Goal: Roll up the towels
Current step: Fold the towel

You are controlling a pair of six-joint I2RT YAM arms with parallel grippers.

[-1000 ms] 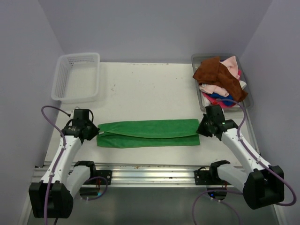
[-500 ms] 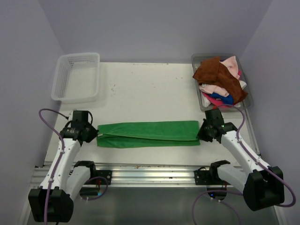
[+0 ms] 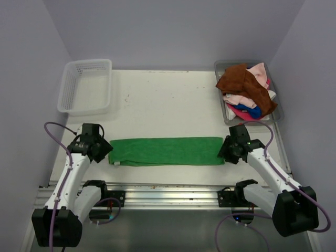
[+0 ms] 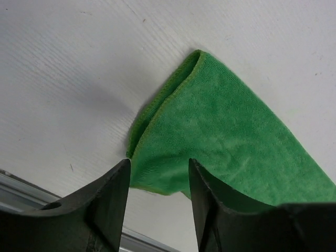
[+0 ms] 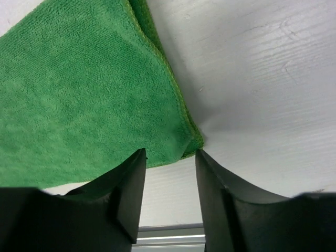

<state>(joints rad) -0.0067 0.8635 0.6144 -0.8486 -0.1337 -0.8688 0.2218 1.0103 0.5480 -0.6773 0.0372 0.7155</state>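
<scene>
At the far left corner of the white tabletop (image 3: 168, 100) I see the white mesh plastic basket (image 3: 65, 100), well apart from everything else. Nearer to me, my left gripper (image 3: 106, 149) sits low at the left end of the bright green terry towel (image 3: 167, 151). Through the left wrist camera its two dark fingers (image 4: 105, 210) stand apart, clamping nothing. The towel's (image 4: 231, 136) folded corner lies flat on the table in the gap between them. The towel is a long, narrow folded strip lying straight across the near part of the table, running from one gripper to the other.

At its right end is my right gripper (image 3: 224, 150), also low to the surface. The right wrist camera shows its fingers (image 5: 126, 199) spread too, not pinching. The towel's (image 5: 79, 94) corner rests on the table just beyond the tips.

In the far right corner the clear grey plastic tray (image 3: 219, 67) holds a loose heap of other towels. A rust brown towel (image 3: 241, 83) is on top, a pale pink towel (image 3: 258, 71) lies behind it and a blue towel (image 3: 247, 111) is at the near side.
</scene>
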